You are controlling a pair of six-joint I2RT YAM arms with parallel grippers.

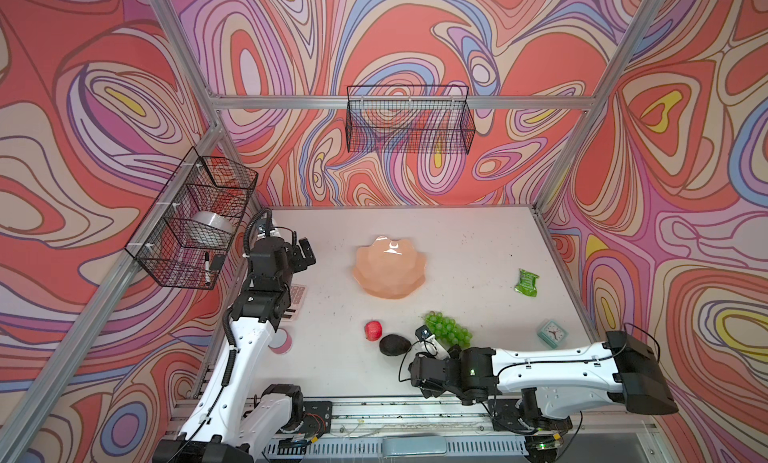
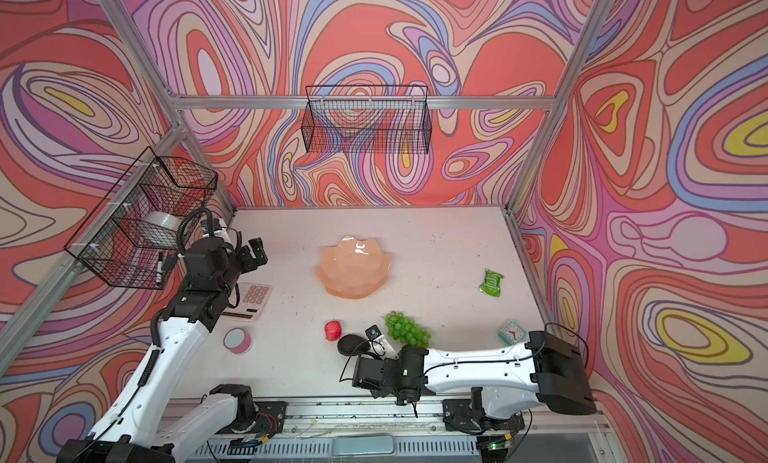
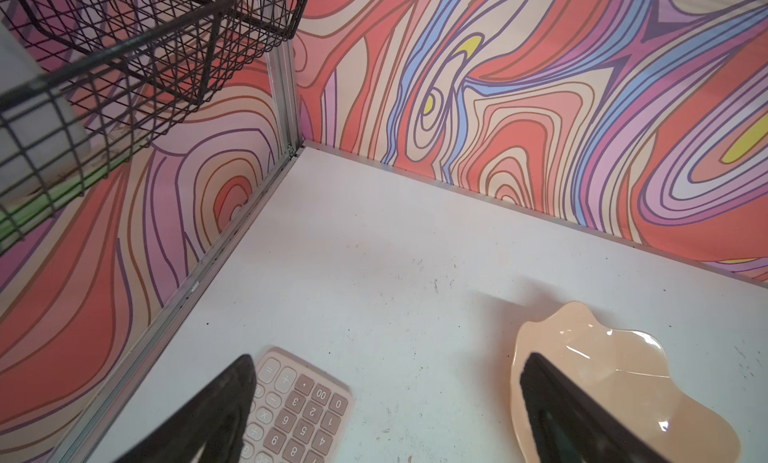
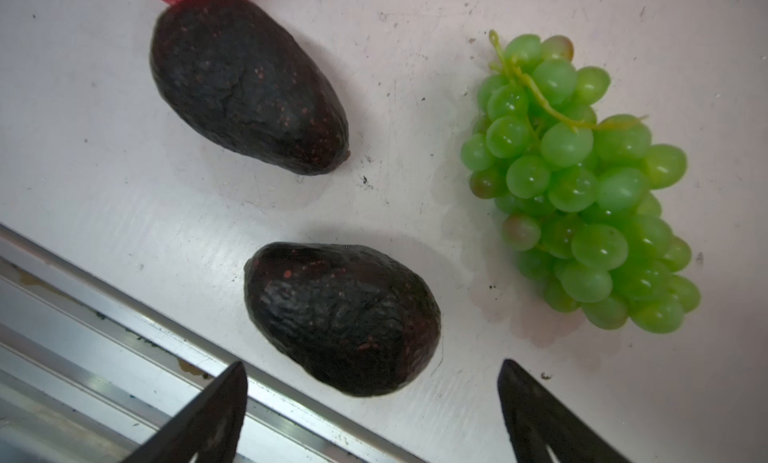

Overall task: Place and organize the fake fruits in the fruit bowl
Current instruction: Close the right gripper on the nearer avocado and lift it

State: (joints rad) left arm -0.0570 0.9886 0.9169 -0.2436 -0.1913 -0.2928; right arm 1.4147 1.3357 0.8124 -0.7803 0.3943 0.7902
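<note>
Both top views look steeply down from high at the front, showing you the whole bench (image 1: 478, 240). Your left wrist view faces the far left corner (image 3: 297, 149), sharing the fruit bowl (image 3: 582, 336) with them; your right wrist view hangs close over the avocados (image 4: 249, 82) and grapes (image 4: 582, 182).

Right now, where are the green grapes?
In both top views the grapes lie on the table, near its front edge and right of centre, with a dark avocado to their left and the green packet farther back.
</note>
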